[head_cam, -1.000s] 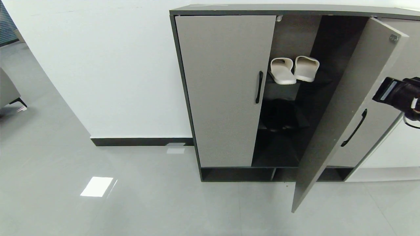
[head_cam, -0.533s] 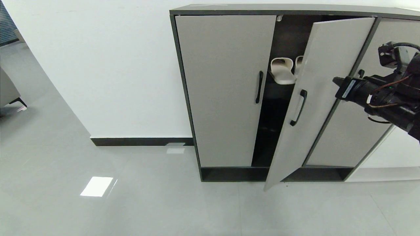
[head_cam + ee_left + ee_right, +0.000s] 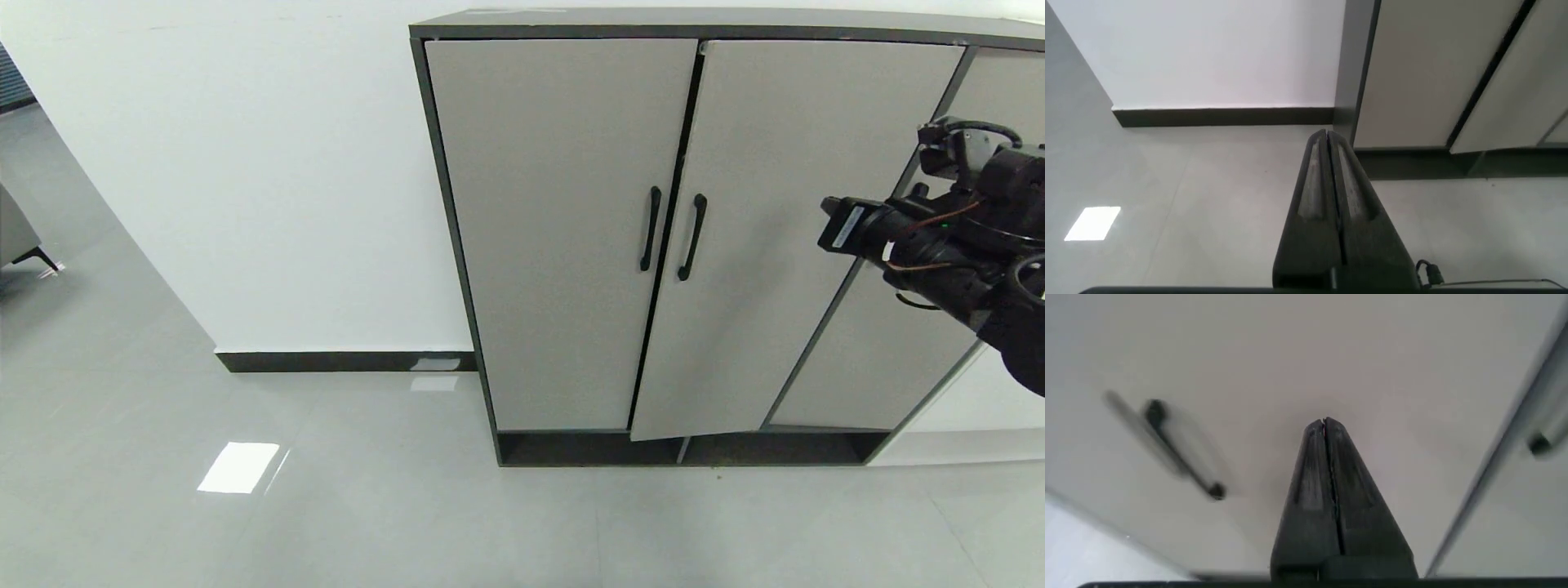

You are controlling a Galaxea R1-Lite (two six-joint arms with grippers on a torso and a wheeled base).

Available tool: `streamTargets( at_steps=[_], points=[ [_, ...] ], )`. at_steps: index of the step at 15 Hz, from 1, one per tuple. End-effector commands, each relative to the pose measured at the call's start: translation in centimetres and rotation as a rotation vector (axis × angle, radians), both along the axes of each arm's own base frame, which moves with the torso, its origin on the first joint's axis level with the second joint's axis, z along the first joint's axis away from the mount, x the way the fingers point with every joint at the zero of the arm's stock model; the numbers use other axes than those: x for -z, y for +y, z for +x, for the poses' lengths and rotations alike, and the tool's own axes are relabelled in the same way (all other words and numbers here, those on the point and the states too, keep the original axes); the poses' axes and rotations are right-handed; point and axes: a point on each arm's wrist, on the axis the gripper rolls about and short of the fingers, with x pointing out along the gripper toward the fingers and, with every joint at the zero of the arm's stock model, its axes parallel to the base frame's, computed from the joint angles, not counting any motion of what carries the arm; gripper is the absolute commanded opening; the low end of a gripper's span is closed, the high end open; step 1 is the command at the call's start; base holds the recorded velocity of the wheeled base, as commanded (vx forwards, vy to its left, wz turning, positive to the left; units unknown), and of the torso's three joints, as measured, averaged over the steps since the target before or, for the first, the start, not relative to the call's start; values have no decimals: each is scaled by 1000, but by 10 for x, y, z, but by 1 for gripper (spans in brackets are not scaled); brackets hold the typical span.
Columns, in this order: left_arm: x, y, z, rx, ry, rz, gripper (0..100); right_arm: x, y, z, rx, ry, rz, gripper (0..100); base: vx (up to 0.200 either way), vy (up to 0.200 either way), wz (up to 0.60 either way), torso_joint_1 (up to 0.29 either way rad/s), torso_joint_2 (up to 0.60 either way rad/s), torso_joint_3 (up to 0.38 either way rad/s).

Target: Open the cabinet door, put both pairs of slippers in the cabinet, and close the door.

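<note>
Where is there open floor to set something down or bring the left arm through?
The grey floor is bare in front of the cabinet and leftward along the dark skirting. The left gripper hangs over that stretch, shut. It is tight at the right door, where the shut right gripper is close to the panel.

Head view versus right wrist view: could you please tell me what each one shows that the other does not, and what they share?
Head view adds: the left door with its handle, the cabinet's top, the wall and the floor. Right wrist view adds: the right gripper head-on, fingers pressed together, close to the panel. Shared: the right door and its black handle.
</note>
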Motion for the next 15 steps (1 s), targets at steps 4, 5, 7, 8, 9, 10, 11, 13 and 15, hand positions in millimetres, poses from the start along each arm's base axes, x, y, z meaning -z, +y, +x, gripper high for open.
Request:
streamTargets(
  at_steps=[4, 5, 7, 8, 9, 10, 11, 13, 15],
  points=[
    [0, 0, 0, 0, -1, 0, 0, 13, 9, 36, 90, -30, -33, 0, 0, 0, 0, 0, 0, 0],
    [0, 0, 0, 0, -1, 0, 0, 13, 9, 36, 91, -31, -32, 0, 0, 0, 0, 0, 0, 0],
    [0, 0, 0, 0, -2, 0, 0, 15, 11, 51, 140, -39, -22, 0, 0, 0, 0, 0, 0, 0],
    [0, 0, 0, 0, -1, 0, 0, 17, 11, 55, 143, -36, -22, 0, 0, 0, 0, 0, 0, 0],
    [0, 0, 0, 0, -1, 0, 0, 18, 12, 59, 145, -38, -23, 0, 0, 0, 0, 0, 0, 0],
    [0, 0, 0, 0, -2, 0, 0, 19, 12, 62, 154, -41, -20, 0, 0, 0, 0, 0, 0, 0],
    [0, 0, 0, 0, -1, 0, 0, 20, 12, 67, 177, -41, -18, 0, 0, 0, 0, 0, 0, 0],
    [0, 0, 0, 0, -1, 0, 0, 22, 13, 73, 184, -42, -35, 0, 0, 0, 0, 0, 0, 0],
    [0, 0, 0, 0, -2, 0, 0, 22, 13, 74, 192, -44, -41, 0, 0, 0, 0, 0, 0, 0]
  ],
)
